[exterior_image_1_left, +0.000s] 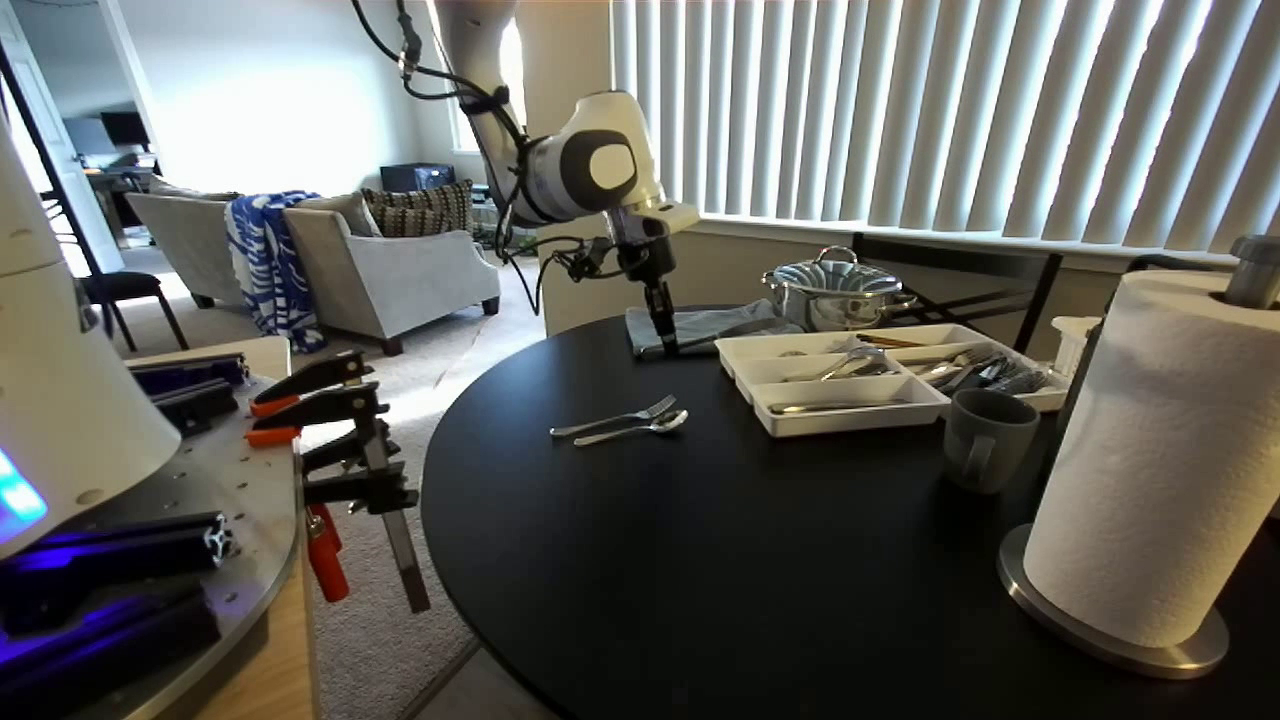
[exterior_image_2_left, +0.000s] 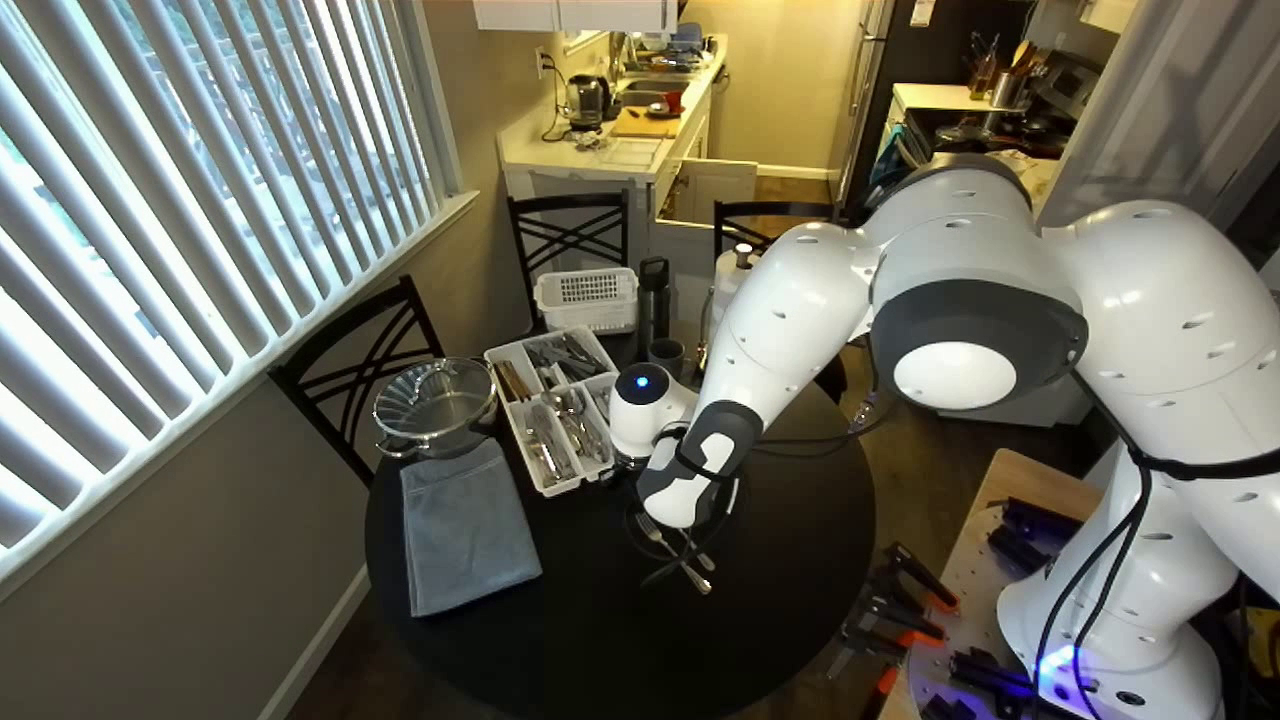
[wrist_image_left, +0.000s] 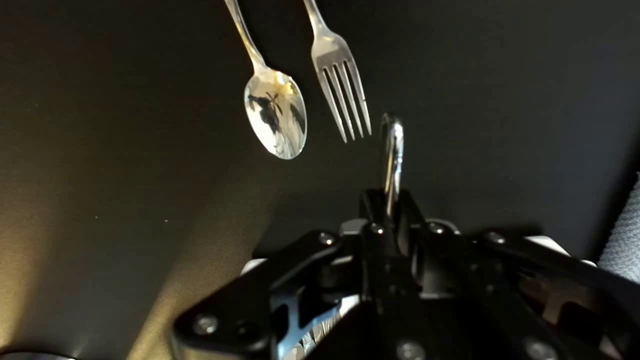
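Observation:
My gripper (wrist_image_left: 392, 200) is shut on a thin, shiny metal utensil (wrist_image_left: 394, 155), whose rounded end sticks out past the fingertips in the wrist view. It looks like a table knife. Beyond it in that view, on the black table, lie a fork (wrist_image_left: 345, 90) and a spoon (wrist_image_left: 277, 115), side by side and apart from the jaws. In an exterior view the gripper (exterior_image_1_left: 668, 345) points down in front of a folded grey cloth (exterior_image_1_left: 700, 325), with the fork (exterior_image_1_left: 615, 417) and spoon (exterior_image_1_left: 640, 427) nearer the camera. The arm hides the gripper in an exterior view (exterior_image_2_left: 680, 480).
A white cutlery tray (exterior_image_1_left: 850, 420) with several utensils stands beside the cloth. Around it are a steel pot (exterior_image_1_left: 840, 303) with a glass lid, a grey mug (exterior_image_1_left: 985, 440) and a paper towel roll (exterior_image_1_left: 1150, 450). A white basket (exterior_image_2_left: 590, 310) and dark bottle (exterior_image_2_left: 653, 300) stand behind.

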